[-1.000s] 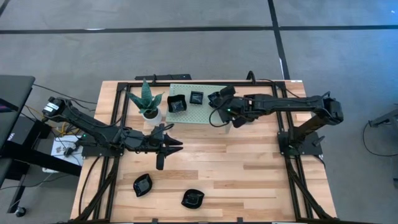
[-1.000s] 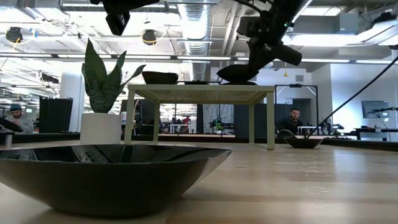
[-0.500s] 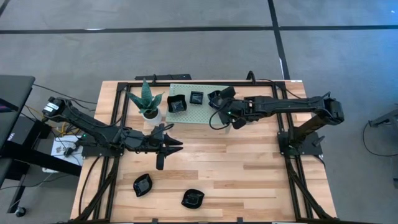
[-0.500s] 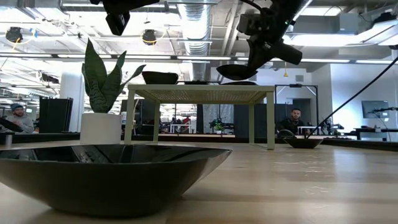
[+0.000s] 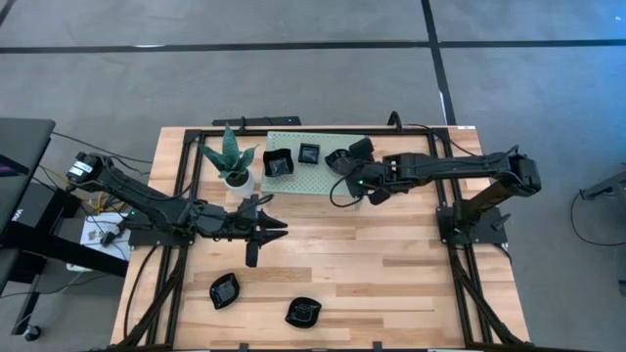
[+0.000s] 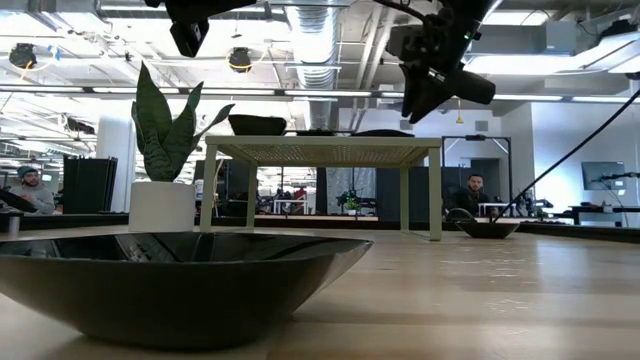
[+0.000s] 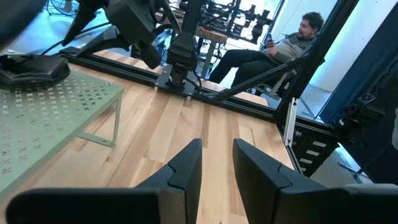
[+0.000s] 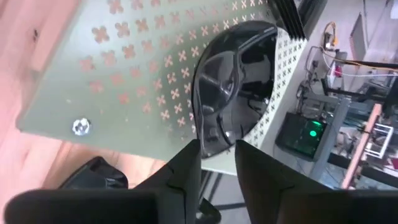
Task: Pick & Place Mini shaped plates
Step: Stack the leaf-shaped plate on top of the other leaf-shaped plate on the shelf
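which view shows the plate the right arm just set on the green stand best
The right wrist view: the plate is in the middle of it, lying on the green stand. The high view shows it small, the low view a thin edge, the left wrist its rim.

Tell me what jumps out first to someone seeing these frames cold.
The pale green perforated stand at the table's far edge, with three black mini plates on top; the right gripper hovers over the rightmost plate, jaws parted just above its rim. The left gripper waits mid-table, open and empty. Two more plates sit near the front edge, and a potted plant stands left of the stand.
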`<state>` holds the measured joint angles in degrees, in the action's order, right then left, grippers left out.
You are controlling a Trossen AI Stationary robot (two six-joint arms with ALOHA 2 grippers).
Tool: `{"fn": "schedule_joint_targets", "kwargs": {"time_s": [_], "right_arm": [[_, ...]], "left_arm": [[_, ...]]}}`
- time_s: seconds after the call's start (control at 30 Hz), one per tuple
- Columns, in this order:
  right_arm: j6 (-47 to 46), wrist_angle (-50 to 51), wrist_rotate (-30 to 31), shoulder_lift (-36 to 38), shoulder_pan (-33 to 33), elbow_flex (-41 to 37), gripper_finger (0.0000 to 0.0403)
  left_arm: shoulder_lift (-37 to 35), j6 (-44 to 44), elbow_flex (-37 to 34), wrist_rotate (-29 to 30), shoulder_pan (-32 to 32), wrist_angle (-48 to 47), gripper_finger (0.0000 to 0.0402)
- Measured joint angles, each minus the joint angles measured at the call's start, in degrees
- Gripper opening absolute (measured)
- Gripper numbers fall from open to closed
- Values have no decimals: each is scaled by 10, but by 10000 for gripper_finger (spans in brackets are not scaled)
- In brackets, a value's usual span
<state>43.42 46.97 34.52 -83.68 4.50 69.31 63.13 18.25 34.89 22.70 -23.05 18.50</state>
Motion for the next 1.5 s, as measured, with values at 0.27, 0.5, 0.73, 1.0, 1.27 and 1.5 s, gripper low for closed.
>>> {"fn": "schedule_joint_targets", "kwargs": {"time_s": [0.27,0.5,0.73,1.0,1.27,1.5], "right_arm": [[-19,48,44,0,-11,0,102],[-218,253,40,15,-21,2,102],[-353,225,-183,57,8,-60,101],[-339,113,-211,99,13,-219,101],[-330,41,-122,75,16,-262,101],[-324,15,-164,24,59,-262,101]], "left_arm": [[0,0,0,0,0,0,92],[0,0,0,0,0,0,92],[0,0,0,0,2,5,92],[0,0,0,0,2,7,92],[0,-13,0,0,18,13,92],[0,-13,0,0,22,17,92]]}}
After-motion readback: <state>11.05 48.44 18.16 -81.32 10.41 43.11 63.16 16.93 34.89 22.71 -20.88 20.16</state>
